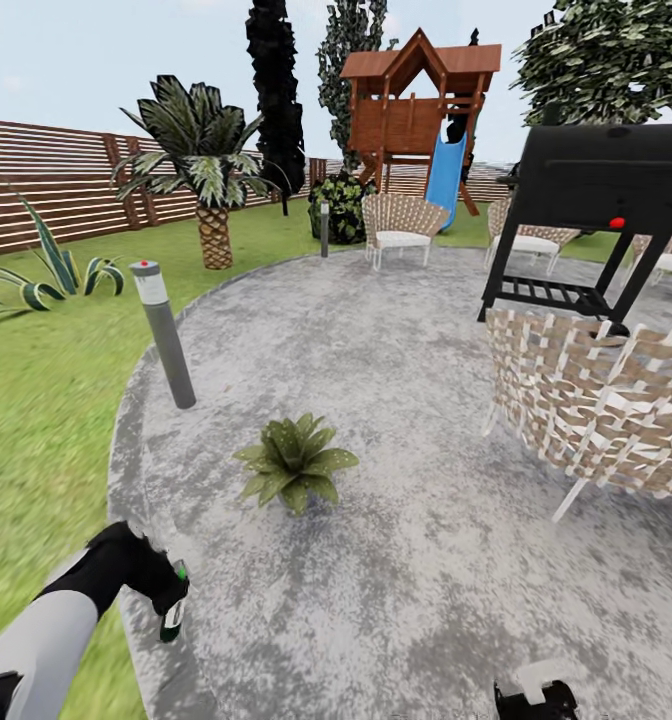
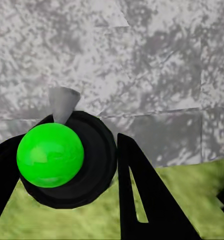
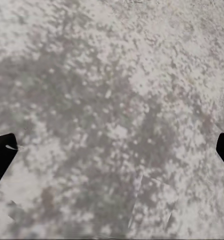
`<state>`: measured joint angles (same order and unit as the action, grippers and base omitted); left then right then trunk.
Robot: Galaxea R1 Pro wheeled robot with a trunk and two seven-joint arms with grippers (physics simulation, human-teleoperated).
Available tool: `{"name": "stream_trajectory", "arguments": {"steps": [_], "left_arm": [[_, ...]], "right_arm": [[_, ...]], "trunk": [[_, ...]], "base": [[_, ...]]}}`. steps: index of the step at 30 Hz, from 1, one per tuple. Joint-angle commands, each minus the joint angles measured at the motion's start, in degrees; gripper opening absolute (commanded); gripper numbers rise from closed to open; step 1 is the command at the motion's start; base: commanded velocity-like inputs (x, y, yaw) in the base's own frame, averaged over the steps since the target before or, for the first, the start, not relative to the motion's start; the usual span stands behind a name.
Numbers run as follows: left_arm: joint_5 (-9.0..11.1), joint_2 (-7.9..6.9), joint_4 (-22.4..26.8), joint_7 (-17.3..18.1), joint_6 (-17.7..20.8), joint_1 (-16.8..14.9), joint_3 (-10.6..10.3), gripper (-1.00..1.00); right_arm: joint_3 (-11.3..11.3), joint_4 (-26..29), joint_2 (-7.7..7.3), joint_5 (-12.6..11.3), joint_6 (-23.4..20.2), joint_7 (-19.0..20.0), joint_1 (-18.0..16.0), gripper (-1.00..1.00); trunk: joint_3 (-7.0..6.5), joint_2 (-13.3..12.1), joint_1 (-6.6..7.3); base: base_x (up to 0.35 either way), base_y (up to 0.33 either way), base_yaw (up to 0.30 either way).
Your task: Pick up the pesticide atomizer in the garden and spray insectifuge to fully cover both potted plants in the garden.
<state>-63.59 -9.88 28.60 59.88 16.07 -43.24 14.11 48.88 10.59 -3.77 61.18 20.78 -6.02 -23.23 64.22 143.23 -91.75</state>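
Observation:
One potted plant (image 1: 296,462), a low rosette of pointed light-green leaves, sits on the round grey paving (image 1: 396,560) ahead of me. The second potted plant is out of view. My left gripper (image 1: 164,592) hangs at the paving's lawn-side edge, short of the plant and to its left, shut on the pesticide atomizer (image 1: 173,612). The bottle is dark green with a white label. In the left wrist view its dark top carries a bright green spot (image 2: 50,155) and a grey nozzle (image 2: 62,103), between black fingers (image 2: 142,200). My right gripper (image 1: 536,702) is low over bare paving, open (image 3: 112,150).
A grey post lamp (image 1: 164,335) stands at the paving's left edge. A wicker chair (image 1: 596,410) and a black grill (image 1: 596,190) are on the right. Lawn (image 1: 46,400), a palm (image 1: 211,180) and the slatted fence (image 1: 46,180) lie to the left, a playhouse with slide (image 1: 421,110) behind.

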Motion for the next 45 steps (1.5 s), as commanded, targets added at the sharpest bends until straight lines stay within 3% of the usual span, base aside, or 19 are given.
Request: {"name": "stream_trajectory", "arguments": {"steps": [1, 2, 4, 6, 10, 13, 15, 19, 27, 37, 38, 42, 45], "left_arm": [[0.1, 0.00, -0.9, -0.2, -3.1, 0.1, 0.6, -1.00], [0.3, 0.00, -1.5, -0.4, -5.4, 0.2, 0.7, -1.00], [0.4, 0.12, -2.7, -0.7, -12.6, 0.2, 0.8, -1.00], [0.5, 0.24, -3.1, -0.5, -16.8, 0.3, 0.8, -1.00], [0.3, 1.08, -4.1, -0.2, -19.6, 0.3, 0.4, -1.00], [0.2, 1.91, -6.3, -0.1, -22.8, 0.3, 0.3, -1.00], [0.3, 2.47, -6.9, 0.0, -25.7, 0.3, 0.3, -1.00], [-0.1, 1.58, -5.6, 0.8, -25.1, -1.1, 0.2, -1.00], [0.3, 1.96, -6.2, 0.7, -25.1, -1.3, 0.0, -1.00], [0.3, 4.20, -8.2, 0.8, -26.6, -1.3, -0.2, -1.00], [0.3, 6.54, -9.2, 0.8, -27.5, -1.3, -0.2, -1.00], [0.3, 8.08, -11.9, 1.9, -28.8, -1.3, -0.2, -1.00], [0.3, 8.77, -12.6, 3.7, -28.9, -1.3, -0.2, -1.00]], "right_arm": [[-1.3, 0.5, -0.01, 1.6, 0.2, 1.0, -0.1, 1.00], [-2.4, 1.0, -0.01, 2.1, 0.2, 2.5, -0.2, 1.00], [-5.5, 3.7, -0.01, 2.7, 0.2, 10.5, -0.9, 1.00], [-6.6, 6.5, 0.04, 2.9, 0.2, 18.2, -1.8, 1.00], [-7.3, 11.1, 0.07, 3.0, 0.2, 34.9, -4.8, 1.00], [-8.3, 12.2, 0.07, 3.0, 0.1, 41.5, -6.7, 1.00], [-9.9, 12.6, 0.31, 3.0, 0.1, 43.1, -7.6, 1.00], [-11.1, 12.7, 1.62, 3.3, 0.0, 43.8, -8.9, 1.00], [-11.2, 12.1, 3.80, 3.4, 0.0, 43.9, -10.3, 1.00], [-14.2, 12.3, 4.74, 4.2, 0.2, 45.0, -10.3, 1.00], [-23.6, 12.7, 5.50, 4.1, 0.2, 50.4, -10.3, 1.00], [-23.7, 15.0, 8.17, 4.0, 0.2, 54.1, -10.3, 1.00], [-23.7, 15.6, 11.06, 4.0, 0.2, 56.9, -10.3, 1.00]], "trunk": [[0.04, 0.0, 0.05], [0.04, 0.0, 0.05], [0.04, 0.0, 0.05], [0.04, 0.0, 0.05], [0.04, 0.0, 0.05], [0.04, 0.0, 0.05], [0.04, 0.0, 0.05], [0.04, 0.0, 0.05], [0.04, 0.0, 0.05], [0.04, 0.0, 0.05], [0.04, 0.0, 0.05], [0.04, 0.0, 0.05], [0.04, 0.0, 0.05]], "base": [[-0.325, 0.000, 0.000], [-0.325, 0.000, 0.000], [-0.311, 0.000, 0.000], [-0.169, 0.000, 0.000], [-0.028, 0.000, 0.000], [-0.002, 0.000, 0.000], [0.000, 0.000, 0.000], [0.000, 0.000, 0.000], [0.000, 0.000, 0.000], [0.000, 0.000, 0.000], [0.000, 0.000, 0.000], [0.000, 0.000, 0.000], [0.000, 0.000, 0.000]]}}
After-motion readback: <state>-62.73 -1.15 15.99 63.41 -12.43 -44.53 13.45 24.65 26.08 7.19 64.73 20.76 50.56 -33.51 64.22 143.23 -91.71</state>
